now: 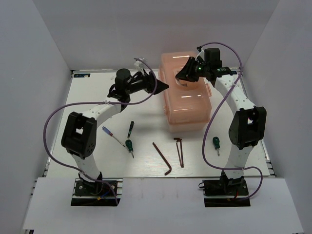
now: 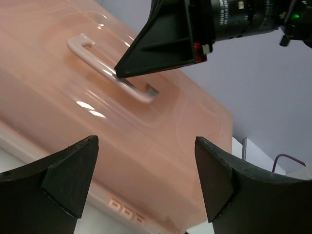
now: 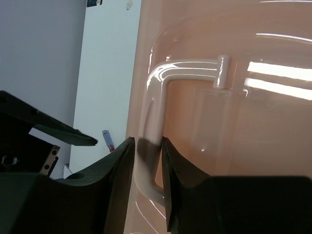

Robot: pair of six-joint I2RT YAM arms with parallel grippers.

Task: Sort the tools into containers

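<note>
The salmon-pink toolbox (image 1: 187,105) stands closed at the back middle. My right gripper (image 1: 184,78) is above it, shut on the white lid handle (image 3: 153,97); in the right wrist view the jaws of the gripper (image 3: 146,142) pinch the handle's bar. My left gripper (image 1: 163,86) is open and empty just left of the box, its fingers (image 2: 73,170) wide apart facing the box's side (image 2: 161,161). On the table lie a red/blue driver (image 1: 108,132), two green screwdrivers (image 1: 129,145), (image 1: 130,127), a third one (image 1: 216,144) and two hex keys (image 1: 162,157), (image 1: 179,151).
White walls enclose the table on the left, back and right. The purple cables (image 1: 53,117) loop out beside both arms. The arm bases (image 1: 95,187) stand at the near edge.
</note>
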